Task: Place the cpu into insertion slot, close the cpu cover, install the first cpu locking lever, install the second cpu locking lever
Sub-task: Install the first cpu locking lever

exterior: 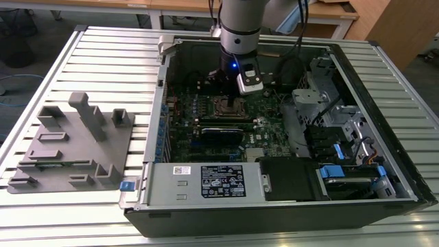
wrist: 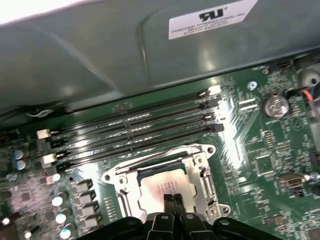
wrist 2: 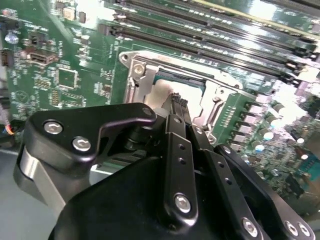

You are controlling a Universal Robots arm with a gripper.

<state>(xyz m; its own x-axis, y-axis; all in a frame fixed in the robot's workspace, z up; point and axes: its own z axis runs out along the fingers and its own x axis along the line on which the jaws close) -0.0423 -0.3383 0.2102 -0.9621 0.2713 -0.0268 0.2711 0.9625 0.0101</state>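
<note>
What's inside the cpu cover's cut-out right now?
The cpu fills the cut-out of the cpu cover, its silvery top showing. The gripper, fingertips together, is at its centre. The insertion slot's pins are covered.

Claw (wrist: 173, 199) over cpu (wrist: 159, 186); memory slots (wrist: 135, 131) crowd beside, above open.

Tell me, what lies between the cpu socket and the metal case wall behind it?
In the first wrist view, four long black memory slots lie between the insertion slot and the case wall.
</note>
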